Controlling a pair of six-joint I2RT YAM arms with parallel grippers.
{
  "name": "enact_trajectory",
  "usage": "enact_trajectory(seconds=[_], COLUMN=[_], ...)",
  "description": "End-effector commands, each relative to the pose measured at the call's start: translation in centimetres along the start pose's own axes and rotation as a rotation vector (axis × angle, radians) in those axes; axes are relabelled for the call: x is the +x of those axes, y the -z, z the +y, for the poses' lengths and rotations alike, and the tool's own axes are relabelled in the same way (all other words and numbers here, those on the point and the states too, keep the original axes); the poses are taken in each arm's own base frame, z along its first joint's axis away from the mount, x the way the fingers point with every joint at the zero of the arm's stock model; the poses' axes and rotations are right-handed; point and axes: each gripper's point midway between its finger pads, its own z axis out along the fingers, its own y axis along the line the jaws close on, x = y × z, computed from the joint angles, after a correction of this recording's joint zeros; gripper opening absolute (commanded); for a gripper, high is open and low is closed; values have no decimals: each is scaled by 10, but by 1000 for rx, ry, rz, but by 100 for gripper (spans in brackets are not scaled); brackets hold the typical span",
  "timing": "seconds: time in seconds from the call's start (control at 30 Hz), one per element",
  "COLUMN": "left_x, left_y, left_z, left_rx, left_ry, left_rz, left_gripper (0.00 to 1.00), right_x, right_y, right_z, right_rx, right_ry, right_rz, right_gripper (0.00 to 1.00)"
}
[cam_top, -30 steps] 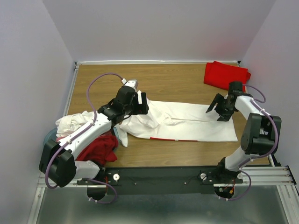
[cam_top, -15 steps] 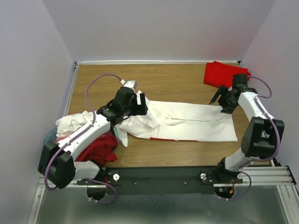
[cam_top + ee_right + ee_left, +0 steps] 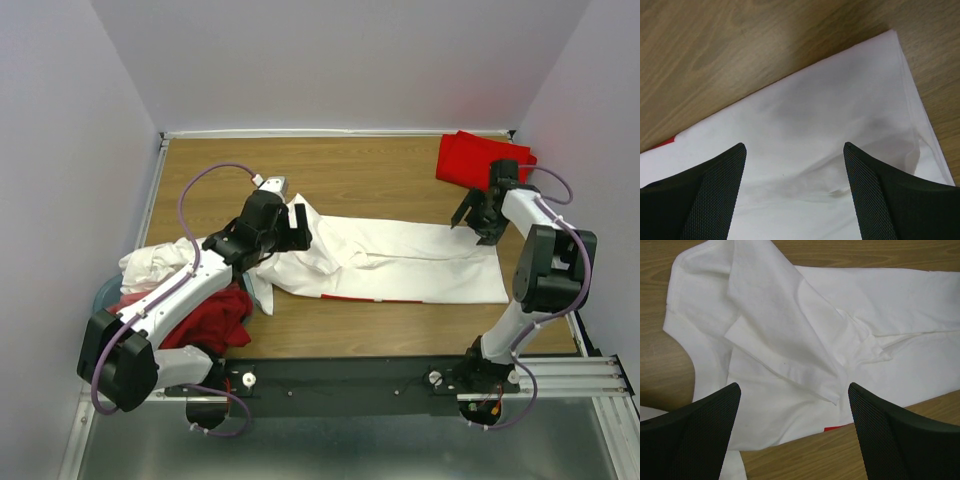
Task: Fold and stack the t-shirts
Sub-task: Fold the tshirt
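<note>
Wood tabletop (image 3: 380,175), plain lilac walls. In the top view we saw the white t-shirt (image 3: 420,262) lying flat mid-tabletop as a narrow strip, with its long axis left to right. The left gripper (image 3: 297,224) hung over its bunched left end and the right gripper (image 3: 478,212) over its far right corner. The shirt lay between the two arms, each nearer its own end. A folded red t-shirt (image 3: 480,158) sat in the far right corner, just beyond the right gripper. A loose pile (image 3: 160,265) of white and red shirts sat near left, by a pale blue tub (image 3: 103,292).

In the left wrist view the jaws stood wide apart with nothing held. We looked at a slant on a folded-over sleeve flap (image 3: 785,340), and the shirt body ran off to the right.

In the right wrist view the jaws were also wide and empty. The shirt's corner (image 3: 892,37) lay ahead of the fingertips, cloth under them and bare wood beyond.

We judged that the next move turned on each gripper dropping onto its own end of that long axis.
</note>
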Motion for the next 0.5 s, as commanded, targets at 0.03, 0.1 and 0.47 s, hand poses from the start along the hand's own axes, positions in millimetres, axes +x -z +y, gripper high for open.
enact_trajectory(seconds=[0.03, 0.1, 0.47], left_x=[-6, -7, -8], left_y=[2, 1, -4], left_z=[4, 4, 6], left_rx=[-9, -9, -13], left_ry=[-3, -10, -20], left_rz=[-18, -17, -11], left_gripper=[96, 96, 96], right_x=[14, 21, 59], right_y=[8, 12, 11], right_z=[-22, -28, -45], right_rx=[79, 93, 117], right_ry=[28, 32, 3], right_rz=[-21, -24, 32], right_gripper=[85, 85, 86])
